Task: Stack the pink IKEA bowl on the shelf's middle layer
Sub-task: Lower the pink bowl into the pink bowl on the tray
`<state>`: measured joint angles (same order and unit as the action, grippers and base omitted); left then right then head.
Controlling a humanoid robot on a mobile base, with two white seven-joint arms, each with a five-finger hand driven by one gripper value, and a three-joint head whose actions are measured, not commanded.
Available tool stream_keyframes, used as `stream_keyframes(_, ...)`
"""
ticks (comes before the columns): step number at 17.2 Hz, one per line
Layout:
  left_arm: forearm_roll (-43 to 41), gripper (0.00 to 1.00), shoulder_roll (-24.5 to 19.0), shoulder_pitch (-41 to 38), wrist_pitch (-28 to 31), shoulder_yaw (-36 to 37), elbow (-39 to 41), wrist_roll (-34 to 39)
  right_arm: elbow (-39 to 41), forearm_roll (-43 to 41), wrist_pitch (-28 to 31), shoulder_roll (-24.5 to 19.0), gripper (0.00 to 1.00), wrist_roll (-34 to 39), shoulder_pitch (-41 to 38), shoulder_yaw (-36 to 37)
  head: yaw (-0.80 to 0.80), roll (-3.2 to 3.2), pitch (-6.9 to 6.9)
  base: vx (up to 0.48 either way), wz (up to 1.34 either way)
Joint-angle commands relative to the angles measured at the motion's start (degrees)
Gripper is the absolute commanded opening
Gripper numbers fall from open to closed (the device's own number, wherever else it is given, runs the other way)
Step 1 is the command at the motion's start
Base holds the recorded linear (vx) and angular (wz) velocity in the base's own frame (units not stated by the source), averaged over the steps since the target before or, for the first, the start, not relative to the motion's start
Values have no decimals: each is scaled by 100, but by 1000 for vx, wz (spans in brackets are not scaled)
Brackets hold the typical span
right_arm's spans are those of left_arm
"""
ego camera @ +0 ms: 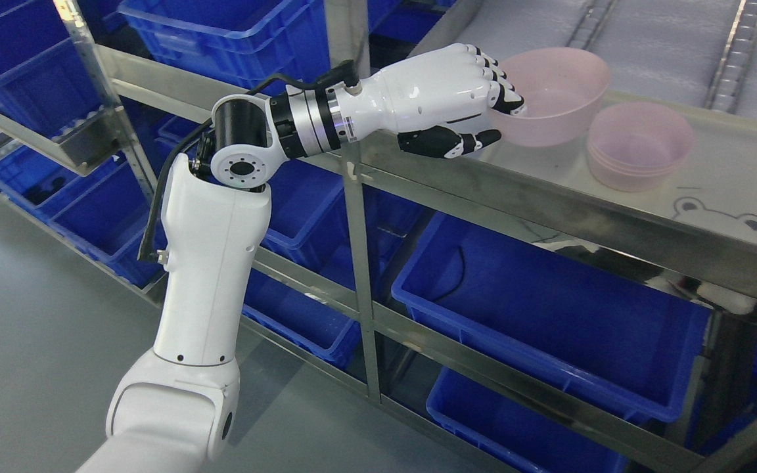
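While left hand (pixel 460 98) grips pink bowl (pixel 552 95) at near rim — fingers over edge, thumb below — we see bowl empty, tilted, at shelf (pixel 733 164) edge. Beside it, stack of pink bowls (pixel 638 144) stands on shelf. Bear drawing (pixel 720 220) on surface, no readable text. Blue bins (pixel 536 309) below look empty. Arm bent at elbow, reaching right.

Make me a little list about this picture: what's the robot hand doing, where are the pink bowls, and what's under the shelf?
hand: left hand grips the rim of the big bowl
big bowl: tilted, on the shelf
bowl stack: upright, right of the big bowl
sticker: bear face on the shelf
below: blue bins
right hand: not seen
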<state>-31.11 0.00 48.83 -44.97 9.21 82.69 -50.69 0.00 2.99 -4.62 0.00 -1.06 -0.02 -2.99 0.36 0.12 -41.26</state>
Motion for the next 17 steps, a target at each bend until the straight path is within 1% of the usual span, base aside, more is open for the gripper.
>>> stream_keyframes(1, -938, 4, -100, 329, -3, -209, -797, -46, 100, 0, -4, 100, 100, 0, -16, 0, 0, 0, 0, 24, -744)
stream_keyframes(6, -1537, 4, -100, 347, -3, -166, -1184, -46, 100, 0, -4, 100, 100, 0, -16, 0, 0, 0, 0, 42, -560)
stream_keyframes(9, -1660, 4, -100, 364, -3, -148, -1299, -38, 100, 0, -4, 100, 100, 0, -24, 0, 0, 0, 0, 50, -389)
stream_keyframes(17, -1836, 4, -100, 645, -3, -122, -1299, -142, 100, 0, -4, 100, 100, 0, -16, 0, 0, 0, 1, 28, -218)
